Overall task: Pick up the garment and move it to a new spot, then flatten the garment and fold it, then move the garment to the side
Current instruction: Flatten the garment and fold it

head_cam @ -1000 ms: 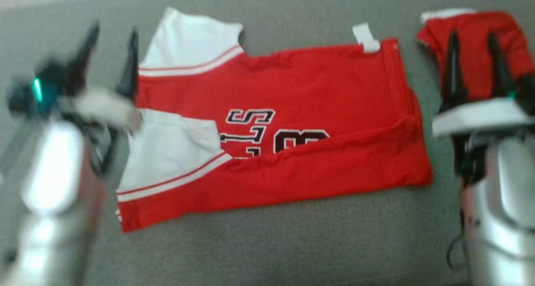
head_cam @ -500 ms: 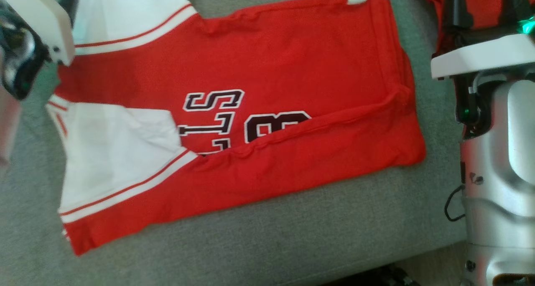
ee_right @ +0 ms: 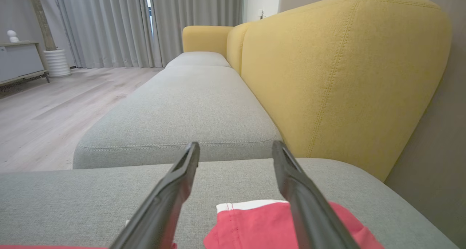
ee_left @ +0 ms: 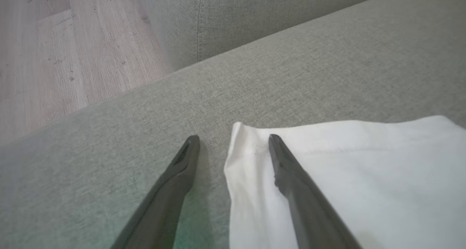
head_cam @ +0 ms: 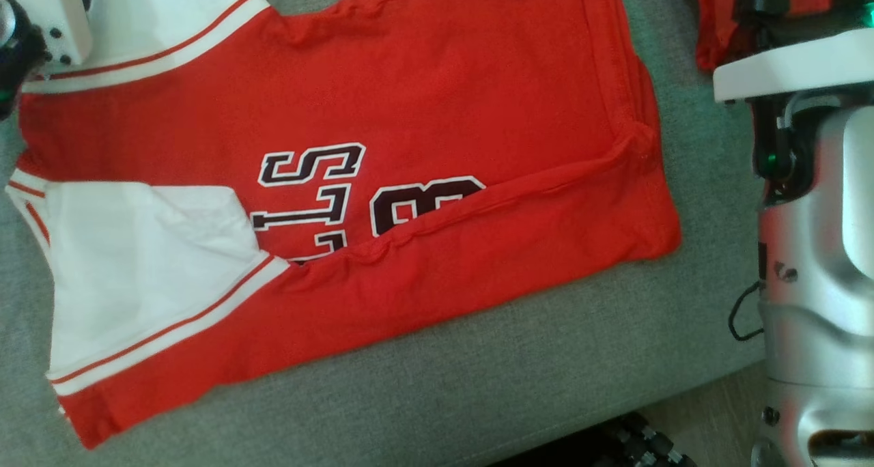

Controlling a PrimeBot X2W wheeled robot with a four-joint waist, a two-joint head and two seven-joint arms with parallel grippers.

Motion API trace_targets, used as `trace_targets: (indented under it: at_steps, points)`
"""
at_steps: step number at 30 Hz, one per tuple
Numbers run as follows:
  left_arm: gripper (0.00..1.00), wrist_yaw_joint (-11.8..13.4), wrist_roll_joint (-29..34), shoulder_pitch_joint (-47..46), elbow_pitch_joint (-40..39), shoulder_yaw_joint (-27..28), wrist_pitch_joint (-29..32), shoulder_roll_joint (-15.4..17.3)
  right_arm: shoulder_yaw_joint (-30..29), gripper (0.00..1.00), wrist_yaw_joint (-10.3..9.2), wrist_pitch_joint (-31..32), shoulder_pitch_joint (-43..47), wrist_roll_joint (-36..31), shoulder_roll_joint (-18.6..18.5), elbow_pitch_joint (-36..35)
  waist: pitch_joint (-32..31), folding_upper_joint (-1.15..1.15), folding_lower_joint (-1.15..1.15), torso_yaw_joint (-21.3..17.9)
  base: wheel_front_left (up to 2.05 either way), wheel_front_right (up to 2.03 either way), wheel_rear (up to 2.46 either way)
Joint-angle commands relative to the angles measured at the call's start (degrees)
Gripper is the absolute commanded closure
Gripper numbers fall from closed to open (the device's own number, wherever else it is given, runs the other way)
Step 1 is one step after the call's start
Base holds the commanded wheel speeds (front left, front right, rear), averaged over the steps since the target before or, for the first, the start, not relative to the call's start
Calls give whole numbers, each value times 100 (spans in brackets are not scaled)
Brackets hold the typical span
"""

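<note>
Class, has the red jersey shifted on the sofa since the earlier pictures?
No. The jersey keeps its place beside the other red garment; the head view itself shifted.

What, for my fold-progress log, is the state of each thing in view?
jersey: spread on the grey cushion, near edge folded over its lettering.
second red garment: lying on the cushion, apart from the jersey, to its right.
left gripper: open, empty, one finger over the jersey's white sleeve.
right gripper: open, empty, over the second red garment.
</note>
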Motion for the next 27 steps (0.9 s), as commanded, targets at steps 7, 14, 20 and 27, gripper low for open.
trace_targets:
  at_steps: [7,14,20,27]
  points:
    - [100,9,-659,-144,-350,-387,156,319,39,0,-4,-55,-80,-35,-8,-56,-37,0,0,26,0,0,0]
    - [100,12,-556,-297,-22,-467,-991,107,-117,0,-4,94,-64,-292,-8,111,-366,0,0,382,0,0,0]
    - [100,15,-302,-202,228,-494,-2148,-231,15,0,-4,408,-35,-625,-153,386,-793,0,0,855,0,0,0]
    - [100,13,-217,236,45,-645,-2839,-455,338,0,-4,873,17,-511,-652,1022,-1177,0,0,1379,0,0,0]
